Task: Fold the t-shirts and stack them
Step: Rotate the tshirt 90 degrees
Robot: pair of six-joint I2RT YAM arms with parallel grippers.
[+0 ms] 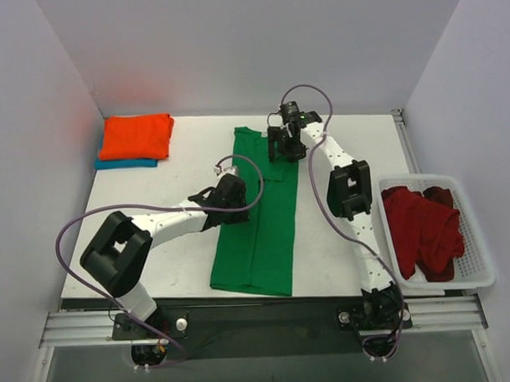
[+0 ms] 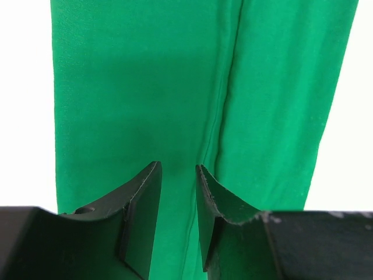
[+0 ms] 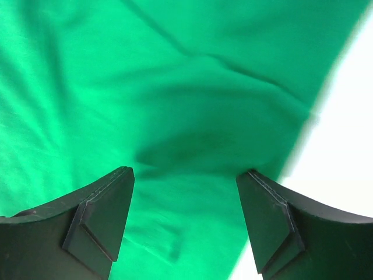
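Note:
The bright green t-shirt (image 1: 269, 232) lies as a long narrow strip, folded lengthwise, in the middle of the white table (image 1: 154, 190). My left gripper (image 1: 244, 200) hovers over the strip's left side, its jaws a narrow gap apart with nothing between them (image 2: 178, 168); the green cloth (image 2: 128, 87) and a long fold edge lie below. My right gripper (image 1: 285, 148) is wide open and empty (image 3: 186, 172) over the strip's far right part, above rumpled green cloth (image 3: 145, 76) near its right edge. A folded orange t-shirt (image 1: 136, 136) lies on a teal-blue one (image 1: 124, 163) at the back left.
A white plastic basket (image 1: 480, 271) at the table's right edge holds crumpled dark red t-shirts (image 1: 420, 227). White walls close in the table at the left, back and right. Bare table shows in the right wrist view (image 3: 338, 146).

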